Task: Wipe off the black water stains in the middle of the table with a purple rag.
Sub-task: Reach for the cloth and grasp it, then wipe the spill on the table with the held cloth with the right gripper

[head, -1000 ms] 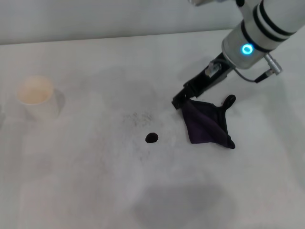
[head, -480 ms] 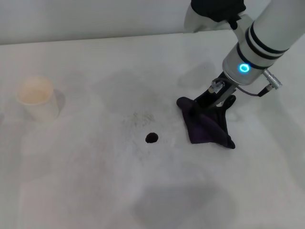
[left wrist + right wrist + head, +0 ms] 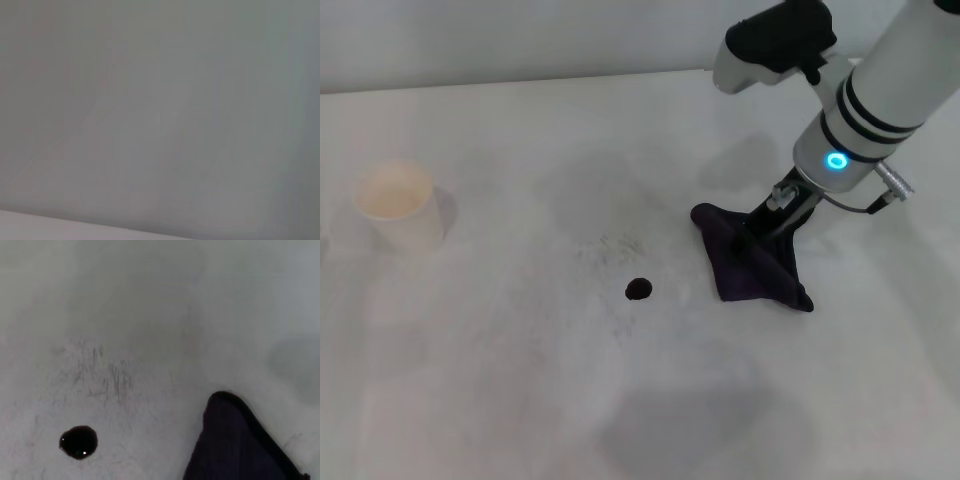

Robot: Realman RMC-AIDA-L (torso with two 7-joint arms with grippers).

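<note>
The purple rag (image 3: 752,266) lies flat on the white table (image 3: 520,380), right of centre. It also shows in the right wrist view (image 3: 235,445). The black water stain (image 3: 638,289) is a small glossy blob to the left of the rag, apart from it, and shows in the right wrist view (image 3: 78,442). My right gripper (image 3: 758,236) reaches down from the upper right and is low over the rag's far part, seemingly touching it. The rag's looped corner is hidden behind the arm. My left gripper is out of view; the left wrist view shows only a blank grey surface.
A pale paper cup (image 3: 398,204) stands at the left of the table. Faint grey scuff marks (image 3: 610,247) lie just beyond the stain. The table's far edge (image 3: 520,82) meets a plain wall.
My right gripper has moved from the rag's left corner rightward onto the rag's far middle, and the arm has swung further in. The rag and stain have stayed in place.
</note>
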